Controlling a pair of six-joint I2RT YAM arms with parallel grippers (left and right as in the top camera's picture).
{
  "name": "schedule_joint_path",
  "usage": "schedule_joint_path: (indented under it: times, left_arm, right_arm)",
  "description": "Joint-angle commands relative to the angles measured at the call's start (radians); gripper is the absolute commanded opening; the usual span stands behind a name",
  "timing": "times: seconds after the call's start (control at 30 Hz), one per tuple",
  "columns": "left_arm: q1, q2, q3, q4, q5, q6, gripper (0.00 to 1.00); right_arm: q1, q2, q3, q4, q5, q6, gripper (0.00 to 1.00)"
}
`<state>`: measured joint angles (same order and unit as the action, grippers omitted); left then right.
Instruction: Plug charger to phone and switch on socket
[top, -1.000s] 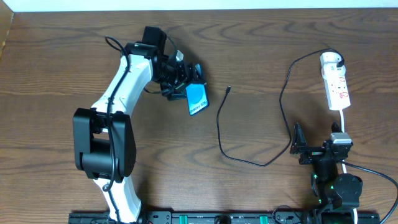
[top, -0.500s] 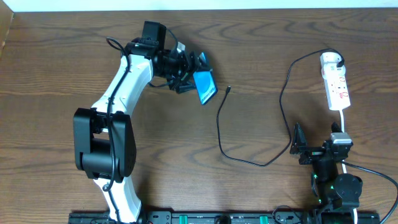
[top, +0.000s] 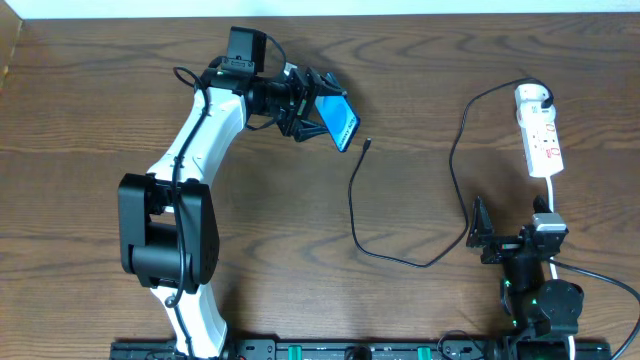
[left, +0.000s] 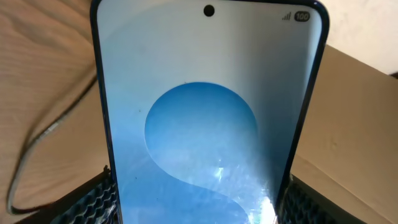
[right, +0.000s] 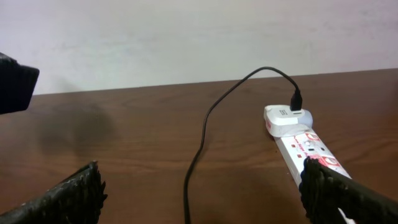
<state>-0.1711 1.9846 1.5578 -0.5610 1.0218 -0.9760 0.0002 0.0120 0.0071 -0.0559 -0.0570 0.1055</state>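
Observation:
My left gripper (top: 312, 108) is shut on the phone (top: 339, 122), holding its blue screen tilted above the table at the upper middle. In the left wrist view the phone (left: 208, 118) fills the frame between my fingers. The charger's black cable (top: 352, 205) lies on the table, its small plug tip (top: 369, 143) just right of the phone. The cable runs to the white adapter (top: 530, 97) plugged into the socket strip (top: 543, 143) at the far right. My right gripper (top: 484, 238) is open and empty near the front right; the strip (right: 308, 148) and cable (right: 205, 127) show ahead of it.
The white cord (top: 552, 190) of the strip runs down to the right arm's base. A pale wall (right: 186, 37) stands beyond the table's far edge. A cardboard-coloured surface (left: 354, 124) shows behind the phone in the left wrist view.
My left gripper has lifted the phone and carried it up and to the right, closer to the cable's plug tip. The right arm has not moved.

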Motion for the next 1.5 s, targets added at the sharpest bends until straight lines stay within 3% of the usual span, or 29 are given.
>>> schedule_joint_path:
  times: [0.0,0.17,0.3,0.57,0.77,1.03,1.37,1.47]
  left_arm:
    - [0.005,-0.019,0.025,0.030,0.124,-0.017,0.68]
    - [0.005,-0.019,0.025,0.098,0.183,-0.072,0.69]
    - [0.006,-0.019,0.025,0.167,0.210,-0.187,0.68]
    - [0.006,-0.019,0.025,0.175,0.225,-0.418,0.62]
    - [0.007,-0.019,0.025,0.175,0.225,-0.616,0.61]
    - [0.007,-0.019,0.025,0.175,0.208,-0.790,0.60]
    - [0.007,-0.019,0.025,0.175,0.190,-0.790,0.61]
    - [0.007,-0.019,0.025,0.190,0.154,-0.708,0.60]
  right_arm:
    - [-0.005,-0.001,0.000,-0.001,-0.053,0.073,0.99]
    - [-0.006,0.075,0.065,-0.035,-0.142,0.204,0.99]
    - [-0.006,0.278,0.247,-0.145,-0.156,0.207,0.99]
    - [-0.006,0.859,0.737,-0.553,-0.156,0.090,0.99]
    - [-0.006,1.196,0.906,-0.694,-0.181,0.080,0.99]
    - [-0.006,1.284,0.905,-0.658,-0.312,0.119,0.99]
    - [-0.005,1.284,0.905,-0.621,-0.372,0.126,0.96]
    - [-0.005,1.284,0.905,-0.600,-0.385,0.126,0.96]
